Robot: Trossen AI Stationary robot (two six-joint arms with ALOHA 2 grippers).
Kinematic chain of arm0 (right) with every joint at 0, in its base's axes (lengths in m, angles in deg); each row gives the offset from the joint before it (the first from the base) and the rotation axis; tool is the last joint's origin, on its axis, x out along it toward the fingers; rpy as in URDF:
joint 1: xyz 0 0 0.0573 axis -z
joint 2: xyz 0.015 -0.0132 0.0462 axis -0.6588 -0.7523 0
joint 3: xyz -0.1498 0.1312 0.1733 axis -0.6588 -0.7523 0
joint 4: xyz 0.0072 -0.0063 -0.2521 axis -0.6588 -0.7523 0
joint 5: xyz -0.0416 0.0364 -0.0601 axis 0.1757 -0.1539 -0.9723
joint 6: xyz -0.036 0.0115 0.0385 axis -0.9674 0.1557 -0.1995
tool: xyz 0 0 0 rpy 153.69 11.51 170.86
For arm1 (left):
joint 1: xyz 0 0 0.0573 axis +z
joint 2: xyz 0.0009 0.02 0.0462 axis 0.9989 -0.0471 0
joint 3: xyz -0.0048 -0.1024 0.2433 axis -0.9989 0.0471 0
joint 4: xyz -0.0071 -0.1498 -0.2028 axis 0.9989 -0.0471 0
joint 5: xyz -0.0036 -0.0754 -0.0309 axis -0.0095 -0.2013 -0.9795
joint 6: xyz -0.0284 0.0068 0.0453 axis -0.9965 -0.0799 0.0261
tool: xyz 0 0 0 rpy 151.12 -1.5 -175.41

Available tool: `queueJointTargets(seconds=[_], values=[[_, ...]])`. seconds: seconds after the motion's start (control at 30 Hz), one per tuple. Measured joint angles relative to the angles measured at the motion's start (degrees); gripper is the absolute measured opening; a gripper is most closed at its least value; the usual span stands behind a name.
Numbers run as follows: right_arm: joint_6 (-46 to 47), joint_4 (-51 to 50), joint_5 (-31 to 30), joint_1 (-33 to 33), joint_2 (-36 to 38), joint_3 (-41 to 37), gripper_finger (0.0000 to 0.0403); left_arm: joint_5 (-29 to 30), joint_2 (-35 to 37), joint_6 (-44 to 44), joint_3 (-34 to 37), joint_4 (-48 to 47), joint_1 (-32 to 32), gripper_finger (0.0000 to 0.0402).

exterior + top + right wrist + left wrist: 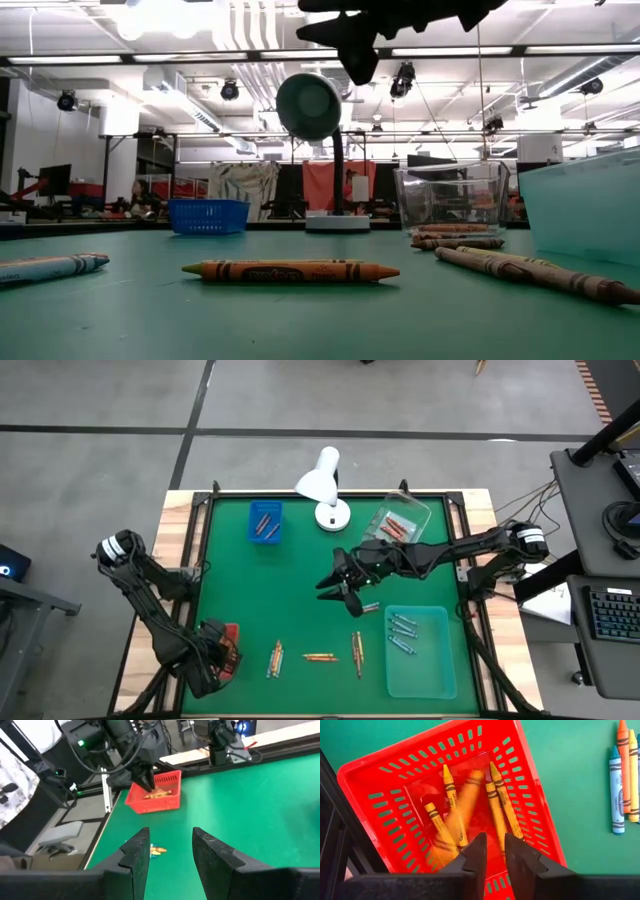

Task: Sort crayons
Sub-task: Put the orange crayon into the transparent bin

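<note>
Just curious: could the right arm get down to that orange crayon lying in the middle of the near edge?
Probably yes. The right pincer hangs open above the mat, and the orange crayon lies right beside another crayon with bare green around the pair; the left pincer is off over the red basket.

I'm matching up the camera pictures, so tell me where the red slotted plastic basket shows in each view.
High view: the red slotted plastic basket sits at the table's lower left, under the left tool.
Low view: not in it.
Left wrist view: fills the middle, yellow crayons inside.
Right wrist view: far across the green mat.
Shared landmark: the left tool above it.
</note>
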State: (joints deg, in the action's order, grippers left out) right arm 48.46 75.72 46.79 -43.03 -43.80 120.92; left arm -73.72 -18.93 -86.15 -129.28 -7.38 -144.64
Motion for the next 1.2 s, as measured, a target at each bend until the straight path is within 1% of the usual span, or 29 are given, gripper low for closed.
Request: queueJointTargets(seconds=[0.1, 0.2, 0.3, 0.37, 0.47, 0.57, 0.7, 0.77, 0.87, 0.93, 1.07, 1.2], values=[[-0.02, -0.92, -0.02, 0.00, 0.00, 0.00, 0.0137, 0.02, 0.00, 0.05, -0.03, -0.13, 0.00, 0.0059], [0.00, -1.91, -0.38, 0.04, 0.02, 0.00, 0.0137, 0.93, 0.10, 2.31, -1.24, -0.25, 0.01, 0.0063], [1.39, -2.95, -0.44, -0.04, 0.02, 0.00, 0.0137, 2.82, 0.52, 7.34, -4.43, -0.84, 0.74, 0.0063], [1.97, -4.78, -0.42, -0.22, 0.04, 0.00, 0.0137, 5.19, 0.61, 11.59, -7.38, -2.49, 1.26, 0.0063], [2.68, -8.26, -0.44, -0.76, 0.04, 0.05, 0.0137, 11.35, 0.67, 18.60, -11.86, -6.03, 2.24, 0.0063], [4.49, -10.55, -0.42, -1.32, 0.02, 0.50, 0.0137, 16.64, 0.95, 28.41, -15.15, -7.27, 4.22, 0.0062], [4.98, -16.63, -0.62, -2.05, -0.02, 2.47, 0.0137, 20.65, 1.53, 42.37, -16.70, -6.68, 7.51, 0.0050], [4.96, -20.41, -2.83, -2.56, -0.02, 4.08, 0.0137, 21.60, 1.64, 49.28, -16.81, -6.13, 9.10, 0.0042], [4.54, -28.08, -7.64, -3.33, -0.02, 6.88, 0.0137, 22.91, 2.16, 57.94, -15.72, -4.82, 11.08, 0.0034], [4.43, -32.65, -9.84, -3.62, -0.08, 8.36, 0.0137, 23.49, 3.31, 63.07, -13.57, -2.22, 12.22, 0.0027], [4.26, -38.40, -10.99, -3.80, -0.31, 10.02, 0.0137, 23.65, 7.29, 72.06, -7.05, 6.09, 15.06, 0.0005], [5.25, -40.80, -11.18, -3.80, -0.42, 10.51, 0.0137, 23.71, 13.50, 80.71, 0.94, 15.41, 18.80, 0.0003]])
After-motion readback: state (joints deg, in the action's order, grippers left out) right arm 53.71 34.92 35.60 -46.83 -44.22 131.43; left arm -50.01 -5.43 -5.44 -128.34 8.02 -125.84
